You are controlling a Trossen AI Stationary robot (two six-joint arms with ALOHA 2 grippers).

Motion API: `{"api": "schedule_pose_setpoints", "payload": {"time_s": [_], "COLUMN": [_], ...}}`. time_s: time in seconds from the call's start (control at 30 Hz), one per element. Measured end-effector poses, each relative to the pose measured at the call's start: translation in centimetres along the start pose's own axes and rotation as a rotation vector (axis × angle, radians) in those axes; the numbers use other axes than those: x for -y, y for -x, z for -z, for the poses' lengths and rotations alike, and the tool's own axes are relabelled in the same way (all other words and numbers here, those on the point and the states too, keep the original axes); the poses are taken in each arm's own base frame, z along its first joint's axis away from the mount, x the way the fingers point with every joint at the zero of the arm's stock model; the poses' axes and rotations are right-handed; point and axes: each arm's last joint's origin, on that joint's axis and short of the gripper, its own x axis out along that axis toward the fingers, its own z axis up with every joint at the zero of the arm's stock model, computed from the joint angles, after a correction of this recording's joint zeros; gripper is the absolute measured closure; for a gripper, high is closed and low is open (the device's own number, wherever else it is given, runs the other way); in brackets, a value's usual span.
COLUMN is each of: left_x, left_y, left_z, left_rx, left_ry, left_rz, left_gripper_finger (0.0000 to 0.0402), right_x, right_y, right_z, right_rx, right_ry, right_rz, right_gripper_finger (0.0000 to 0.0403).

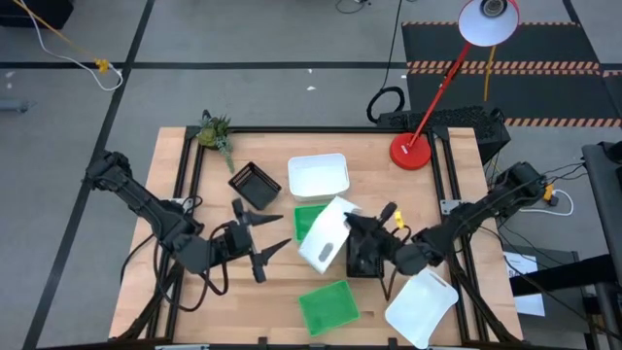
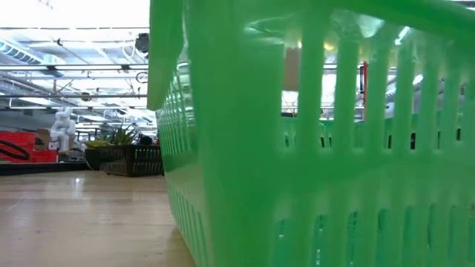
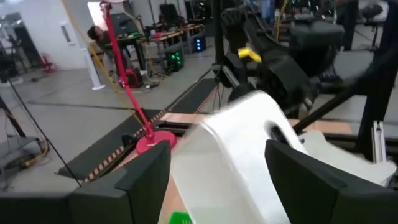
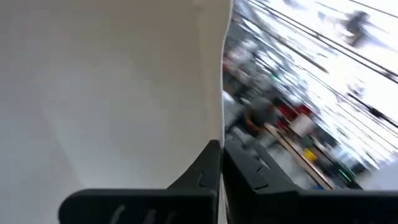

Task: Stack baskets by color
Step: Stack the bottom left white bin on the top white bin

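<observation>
Tilted white basket (image 1: 326, 236), long axis diagonal, pinched by clenched right end effector (image 1: 358, 226); left end effector (image 1: 269, 236) released.

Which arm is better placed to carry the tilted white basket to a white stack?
Right. The right gripper is shut on the tilted white basket; the left gripper is open beside it, holding nothing.

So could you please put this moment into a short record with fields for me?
left gripper: jaws open, beside the tilted white basket
right gripper: jaws shut on the tilted white basket's rim
tilted white basket: raised at mid-table, over a green basket
other baskets: white at the back, white and green at the front, black
lamp base: red, back right
</observation>
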Motion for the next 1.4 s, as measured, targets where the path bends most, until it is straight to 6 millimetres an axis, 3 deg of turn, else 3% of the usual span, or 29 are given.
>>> {"api": "schedule_pose_setpoints", "payload": {"time_s": [0.1,0.33,0.5,0.6,0.7,0.83,1.1,1.3,1.4], "left_x": [0.0,0.1,-0.3,-0.8,-1.4,-2.9,-7.0,-7.1,-6.9], "left_y": [0.0,0.0,-0.5,-1.2,-1.9,-3.7,-7.2,-7.3,-6.4], "left_z": [0.0,0.0,0.0,0.0,0.2,0.9,1.1,1.1,0.5], "left_rx": [0.003,0.002,-0.002,-0.014,-0.045,-0.115,-0.186,-0.165,-0.137], "left_ry": [-0.044,-0.018,0.046,0.049,0.026,0.011,0.052,-0.072,-0.068], "left_rz": [0.000,0.027,0.008,0.061,0.190,0.225,0.289,0.314,0.323], "left_gripper_finger": [0.0148,0.0159,0.0143,0.0126,0.0114,0.0112,0.0149,0.0178,0.0182], "right_x": [0.3,0.1,-0.8,-1.5,-2.0,-2.3,-1.7,-0.9,-0.3], "right_y": [0.1,0.7,1.5,2.1,2.3,2.2,-0.1,-1.5,-2.2], "right_z": [-0.3,-0.5,-0.7,-0.7,-0.6,-0.3,-0.2,-0.4,-0.7], "right_rx": [-0.014,0.024,0.208,0.352,0.453,0.546,0.615,0.602,0.597], "right_ry": [-0.005,0.363,0.775,0.920,0.979,1.047,1.113,1.163,1.161], "right_rz": [0.048,0.005,-0.140,-0.238,-0.315,-0.396,-0.379,-0.301,-0.236], "right_gripper_finger": [0.0402,0.0403,0.0403,0.0403,0.0403,0.0403,0.0403,0.0403,0.0403]}}
